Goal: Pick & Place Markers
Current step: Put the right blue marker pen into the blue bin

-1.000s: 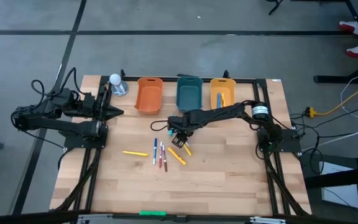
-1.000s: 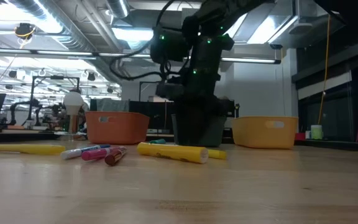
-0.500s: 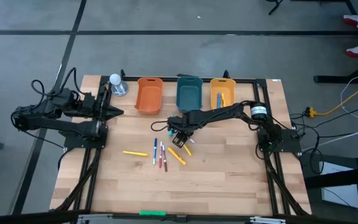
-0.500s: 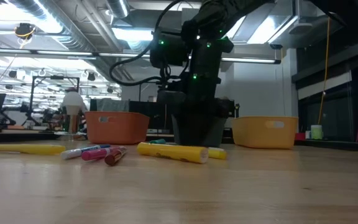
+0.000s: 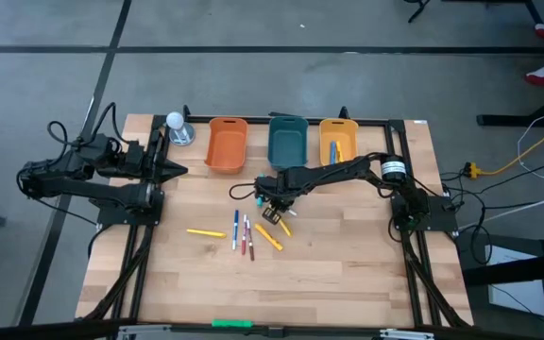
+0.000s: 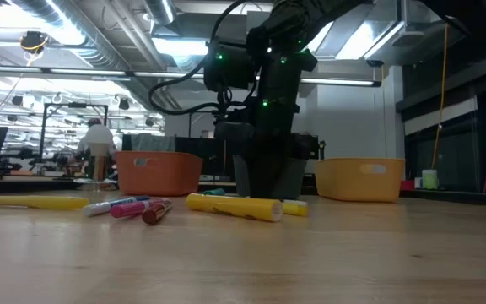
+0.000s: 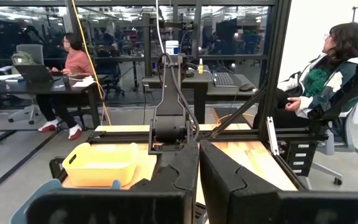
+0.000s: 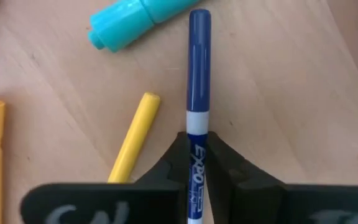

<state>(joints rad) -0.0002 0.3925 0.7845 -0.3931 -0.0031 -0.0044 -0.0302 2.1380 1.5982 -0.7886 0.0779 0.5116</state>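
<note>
progress looked partial: at least one marker lay in the yellow plastic bin [image 5: 337,141] at the far edge of the wooden counter [image 5: 348,255], while several loose markers [image 5: 244,234] lay mid-counter. right gripper [image 8: 196,163] sat low over that cluster, its fingers pinched narrow on a blue-capped white dry-erase marker [image 8: 197,99], which lay beside a thin yellow marker [image 8: 134,135] and a teal marker [image 8: 143,18]. left gripper [image 5: 175,170] waited, closed and empty, at the left edge. contents of the orange bin [image 5: 226,144] and teal bin [image 5: 287,142] were hard to make out, and whether the blue marker had left the wood could not be told.
</note>
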